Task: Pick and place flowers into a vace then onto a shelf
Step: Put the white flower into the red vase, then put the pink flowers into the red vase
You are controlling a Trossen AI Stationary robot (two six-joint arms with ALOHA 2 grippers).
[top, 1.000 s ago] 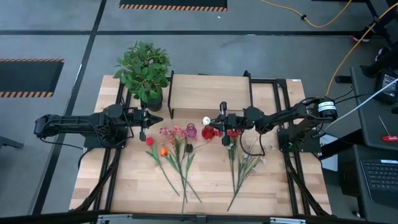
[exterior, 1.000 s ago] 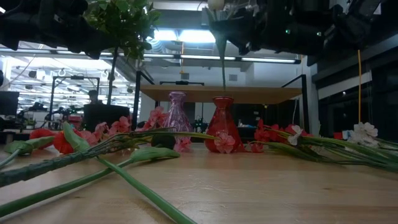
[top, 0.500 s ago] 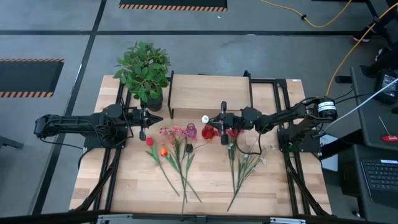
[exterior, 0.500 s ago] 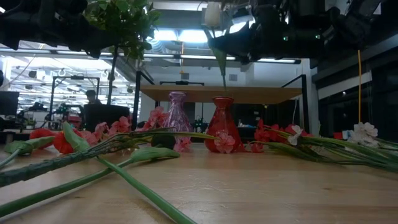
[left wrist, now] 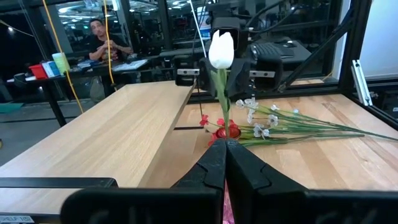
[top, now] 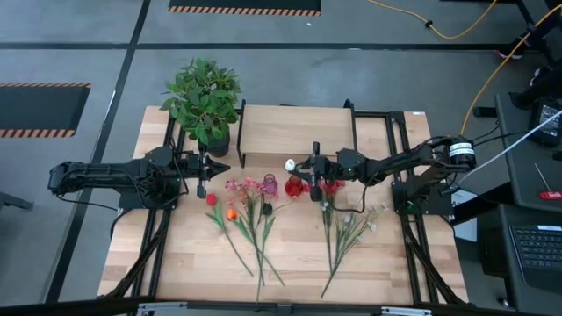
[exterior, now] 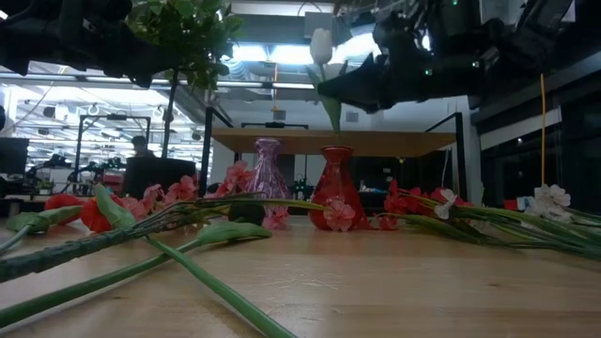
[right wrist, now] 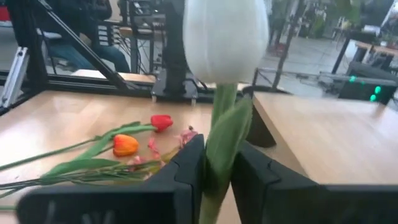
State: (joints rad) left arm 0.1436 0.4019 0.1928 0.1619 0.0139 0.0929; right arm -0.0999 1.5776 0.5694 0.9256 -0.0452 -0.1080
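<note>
The right claw (top: 313,169) hangs above the red vase (exterior: 337,187), its fingers (right wrist: 186,163) flanking the stem of a white tulip (left wrist: 221,48). The stem's lower end hangs just above the vase mouth. Whether the fingers grip or only bracket the stem cannot be told.

The left claw (top: 211,166) waits clenched and empty on the left, near the potted plant (top: 204,96).

A pink vase (exterior: 268,169) stands just left of the red one, both in front of the shelf (top: 294,130). The remaining flowers (top: 250,219) lie loose on the tabletop (top: 290,263).

Risks, as judged:
- If the stem is let go before it is seated deep, the tulip may lean and tip out.
- A leaf catching on a finger could drag it back out.
- A low claw could knock the light vase over.
</note>
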